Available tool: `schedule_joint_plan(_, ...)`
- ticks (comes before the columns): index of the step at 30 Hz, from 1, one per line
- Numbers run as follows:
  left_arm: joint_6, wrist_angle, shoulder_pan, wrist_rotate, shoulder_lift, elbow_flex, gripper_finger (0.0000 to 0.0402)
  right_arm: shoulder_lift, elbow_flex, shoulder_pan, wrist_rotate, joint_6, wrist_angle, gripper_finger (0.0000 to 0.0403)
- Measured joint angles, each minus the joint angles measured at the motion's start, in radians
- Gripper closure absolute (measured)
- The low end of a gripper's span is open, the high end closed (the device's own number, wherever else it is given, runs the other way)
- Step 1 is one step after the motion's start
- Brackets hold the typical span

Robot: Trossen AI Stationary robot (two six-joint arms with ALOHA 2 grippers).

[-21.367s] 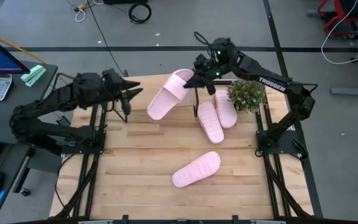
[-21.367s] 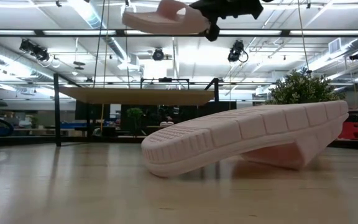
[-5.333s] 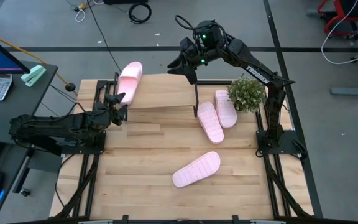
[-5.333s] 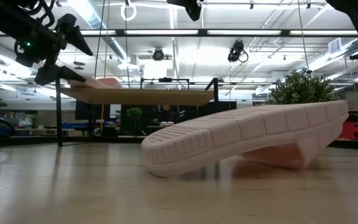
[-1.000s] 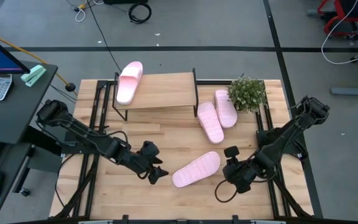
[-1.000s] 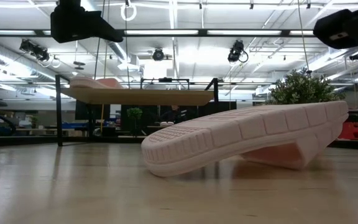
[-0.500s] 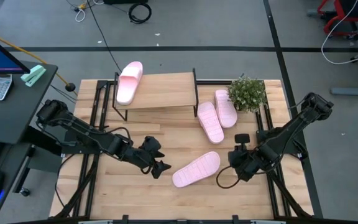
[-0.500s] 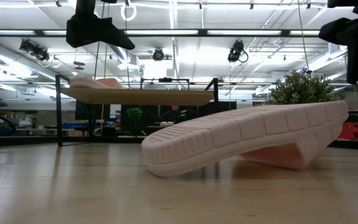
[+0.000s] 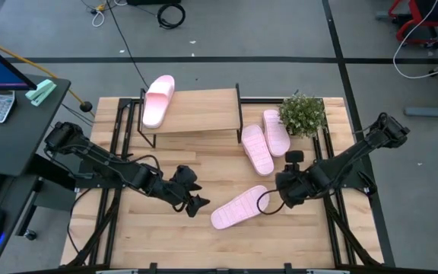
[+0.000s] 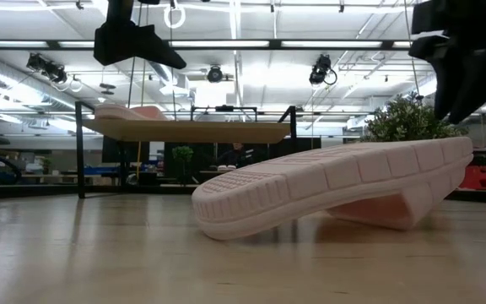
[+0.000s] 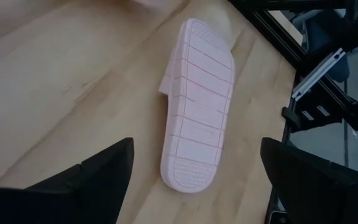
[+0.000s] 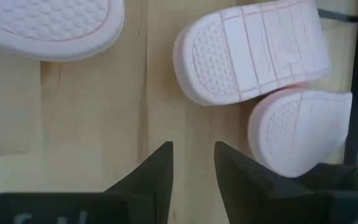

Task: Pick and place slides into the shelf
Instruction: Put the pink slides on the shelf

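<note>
The pale pink foam slide [image 9: 239, 207] lies sole-up near the counter's front edge, between both grippers. Left gripper [image 9: 197, 204] fingers are spread; right gripper [image 9: 281, 199] fingers stand narrowly apart, holding nothing. Risk: both arms converging may collide, or nudge the slide away.

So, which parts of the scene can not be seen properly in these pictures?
- Low view: the pale pink foam slide lying sole-up fills the middle and hides the two slides behind it.
- Low view: only a strip of the pink slide on the light wood shelf with black frame shows above the plank edge.
- Left wrist view: the sole-up slide's strap is underneath.
- Right wrist view: the sole at top left is cut by the edge.
</note>
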Motion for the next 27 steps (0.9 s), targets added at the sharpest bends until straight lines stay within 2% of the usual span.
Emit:
schedule_joint_plan(5, 0.006, -0.001, 0.0, -0.007, 0.0, 0.0, 0.0047, 0.0, 0.0, -0.011, 0.0, -0.117, 0.019, 0.0279)
schedule_joint_plan(13, 0.011, -0.009, 0.012, -0.019, 0.0, 0.0, 0.0047, 0.0, 0.0, -0.07, 0.07, -0.072, 0.008, 0.0279)
schedule_joint_plan(18, 0.011, -0.009, 0.022, -0.018, 0.0, 0.0, 0.0047, 0.0, 0.0, -0.11, 0.081, -0.152, 0.032, 0.0279)
schedule_joint_plan(22, 0.011, -0.009, 0.023, -0.018, 0.0, 0.0, 0.0047, 0.0, 0.0, -0.141, 0.048, -0.196, 0.062, 0.0269)
schedule_joint_plan(27, 0.011, -0.009, 0.023, -0.018, 0.0, 0.0, 0.0047, 0.0, 0.0, -0.185, -0.054, -0.206, 0.119, 0.0227)
